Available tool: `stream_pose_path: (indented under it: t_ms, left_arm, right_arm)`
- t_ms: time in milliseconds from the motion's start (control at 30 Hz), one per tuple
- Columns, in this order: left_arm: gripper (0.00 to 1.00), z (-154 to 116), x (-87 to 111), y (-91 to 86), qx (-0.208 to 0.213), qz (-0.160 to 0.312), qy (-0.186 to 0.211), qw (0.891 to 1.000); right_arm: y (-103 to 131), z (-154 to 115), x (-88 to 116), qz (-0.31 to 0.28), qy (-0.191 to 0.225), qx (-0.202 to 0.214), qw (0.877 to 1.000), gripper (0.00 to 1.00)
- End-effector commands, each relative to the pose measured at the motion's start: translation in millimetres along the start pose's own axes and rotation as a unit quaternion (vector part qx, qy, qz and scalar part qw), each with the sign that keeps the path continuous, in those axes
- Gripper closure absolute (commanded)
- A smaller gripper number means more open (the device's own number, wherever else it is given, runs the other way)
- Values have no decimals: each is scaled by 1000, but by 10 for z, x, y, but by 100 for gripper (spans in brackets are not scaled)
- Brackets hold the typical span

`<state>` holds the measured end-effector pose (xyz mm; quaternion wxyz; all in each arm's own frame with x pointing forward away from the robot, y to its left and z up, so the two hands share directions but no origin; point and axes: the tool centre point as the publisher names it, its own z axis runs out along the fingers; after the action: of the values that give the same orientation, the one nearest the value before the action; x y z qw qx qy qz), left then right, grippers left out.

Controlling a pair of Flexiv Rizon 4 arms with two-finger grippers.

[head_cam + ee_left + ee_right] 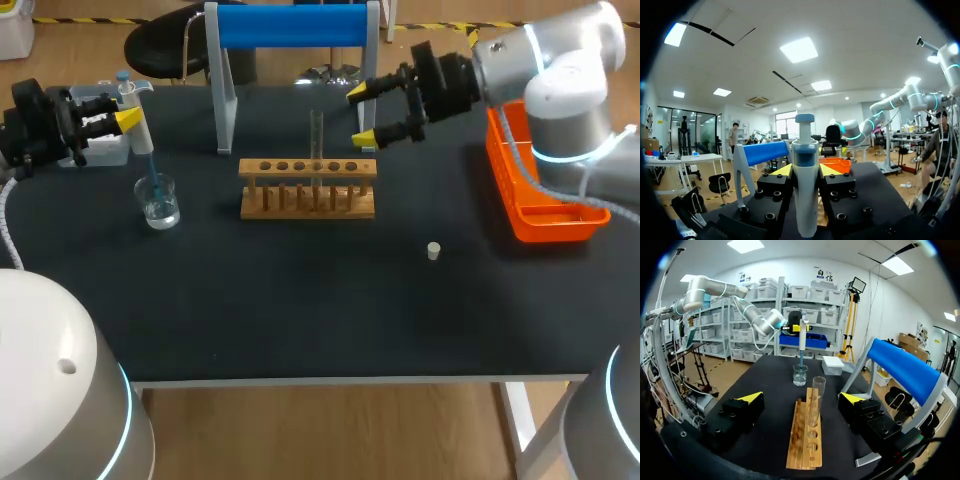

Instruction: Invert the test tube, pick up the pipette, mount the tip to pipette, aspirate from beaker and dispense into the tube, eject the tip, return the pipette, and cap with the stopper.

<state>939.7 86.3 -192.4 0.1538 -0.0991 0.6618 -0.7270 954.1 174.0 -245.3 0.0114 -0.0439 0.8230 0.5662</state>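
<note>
left jaws grip pipette [140,137] with tip [151,172] in beaker [160,207], wooden rack [308,192] nearby.

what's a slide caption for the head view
Left gripper holds the pipette, tip in the beaker; right gripper open near the racked tube.

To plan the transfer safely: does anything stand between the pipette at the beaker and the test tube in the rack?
Nothing visible does. Only bare table lies between the beaker and the rack holding the test tube. The open right gripper is on the tube's other side.
</note>
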Motion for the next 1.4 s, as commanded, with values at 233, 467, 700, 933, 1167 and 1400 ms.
stream_pose_path:
  t_ms: [233, 467, 700, 933, 1167, 1400]
  left_arm:
    - [100, -6, -14, 4, 1, 0, 2, 1000]
    - [100, -6, -14, 4, 1, 0, 2, 1000]
    - [100, -6, -14, 4, 1, 0, 2, 1000]
    - [100, -6, -14, 4, 1, 0, 2, 1000]
    - [100, -6, -14, 4, 1, 0, 2, 1000]
    - [100, -6, -14, 4, 1, 0, 2, 1000]
  right_arm:
    - [-230, 290, -83, 14, -3, 15, 1000, 0]
    - [-283, 471, -113, 17, -2, 38, 999, 0]
    - [-285, 611, -187, 14, -10, 56, 998, 0]
    - [-292, 699, -232, 20, -26, 75, 997, 0]
    - [-276, 761, -254, 24, -41, 83, 995, 0]
    - [-270, 804, -267, 26, -57, 91, 994, 0]
